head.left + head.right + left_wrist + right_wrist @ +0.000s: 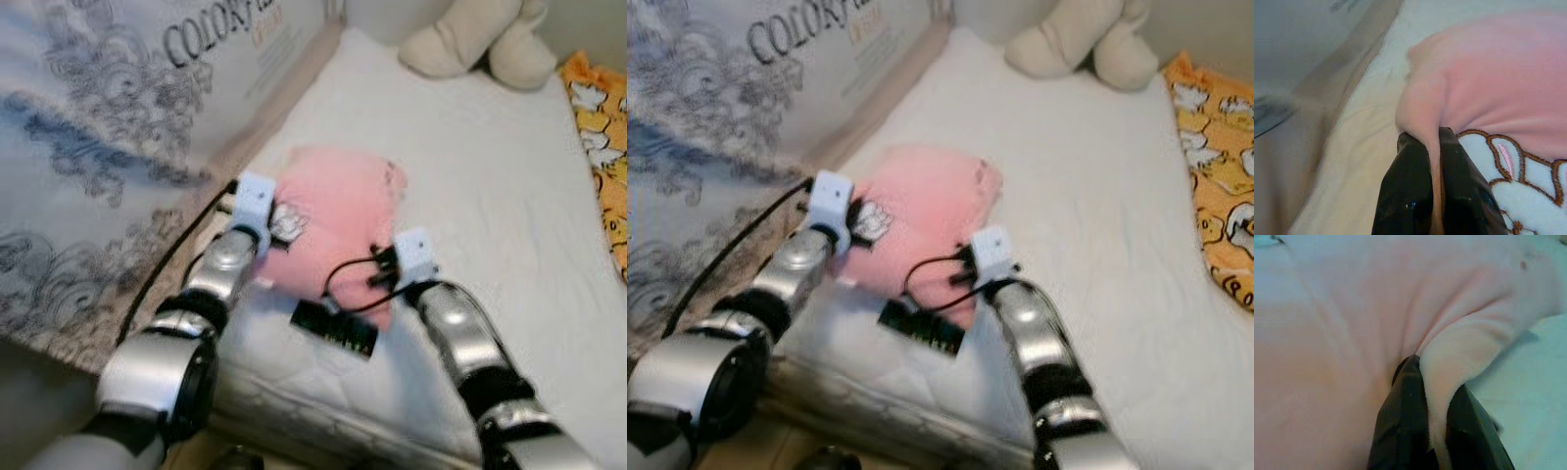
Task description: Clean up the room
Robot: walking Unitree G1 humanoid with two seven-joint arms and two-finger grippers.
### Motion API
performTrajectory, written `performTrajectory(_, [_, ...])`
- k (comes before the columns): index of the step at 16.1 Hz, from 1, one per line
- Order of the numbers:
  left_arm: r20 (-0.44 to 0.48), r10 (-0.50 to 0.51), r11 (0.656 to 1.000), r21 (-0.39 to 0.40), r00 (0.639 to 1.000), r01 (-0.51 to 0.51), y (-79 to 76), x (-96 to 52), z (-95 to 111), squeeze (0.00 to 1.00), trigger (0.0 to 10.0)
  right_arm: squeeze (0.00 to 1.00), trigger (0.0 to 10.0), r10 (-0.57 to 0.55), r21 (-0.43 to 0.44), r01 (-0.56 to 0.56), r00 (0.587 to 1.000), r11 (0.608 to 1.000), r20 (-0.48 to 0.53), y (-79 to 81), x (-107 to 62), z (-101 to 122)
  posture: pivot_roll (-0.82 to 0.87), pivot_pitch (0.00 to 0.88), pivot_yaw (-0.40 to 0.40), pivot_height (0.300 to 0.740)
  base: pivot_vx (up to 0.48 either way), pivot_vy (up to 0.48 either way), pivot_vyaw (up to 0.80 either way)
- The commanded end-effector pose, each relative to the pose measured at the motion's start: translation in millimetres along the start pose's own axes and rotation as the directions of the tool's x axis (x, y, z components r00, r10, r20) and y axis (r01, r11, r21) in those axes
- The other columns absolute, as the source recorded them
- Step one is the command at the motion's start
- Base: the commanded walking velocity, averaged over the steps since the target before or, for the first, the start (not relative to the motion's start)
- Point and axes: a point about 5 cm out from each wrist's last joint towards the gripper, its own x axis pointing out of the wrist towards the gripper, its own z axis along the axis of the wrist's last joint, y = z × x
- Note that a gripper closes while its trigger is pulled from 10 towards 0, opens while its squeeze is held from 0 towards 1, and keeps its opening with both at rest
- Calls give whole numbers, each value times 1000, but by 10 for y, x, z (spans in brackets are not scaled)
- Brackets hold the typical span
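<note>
— How many things are sitting on the bed [509, 196]?

— One pink pillow [333, 230], one cream plush toy [480, 39] by the far edge, one orange patterned cloth [602, 147] along the right edge, one dark flat object by the near edge.

— And the pillow?

— Soft pink fleece with a white, brown-outlined patch, lying near the bed's left edge. The left claw [1434, 147] is pinching one fold, the right claw [1422, 377] is clenching another.

soft even light, slight blur
</note>
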Motion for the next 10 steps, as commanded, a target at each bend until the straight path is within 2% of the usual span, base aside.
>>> performTrajectory(1, [52, 60, 998, 0, 997, -60, 181, 1, 122, 0, 10000, 0, 10000, -57, 6, 57, 998, 998, -33, -124, -87, -93, -79, 19, -24, 740, 0, 0, 0])
performTrajectory(7, [86, -47, 996, -65, 995, 53, 23, 7, 135, 0, 10000, 0, 10000, -64, 36, 65, 998, 997, -23, -25, -161, -115, -80, 0, -5, 740, 0, 0, 0])
performTrajectory(10, [73, -74, 995, -63, 995, 78, -1, 11, 127, 0, 10000, 0, 10000, -62, 21, 62, 998, 998, -11, -34, -168, -62, -84, 0, 2, 740, 0, 480, -727])
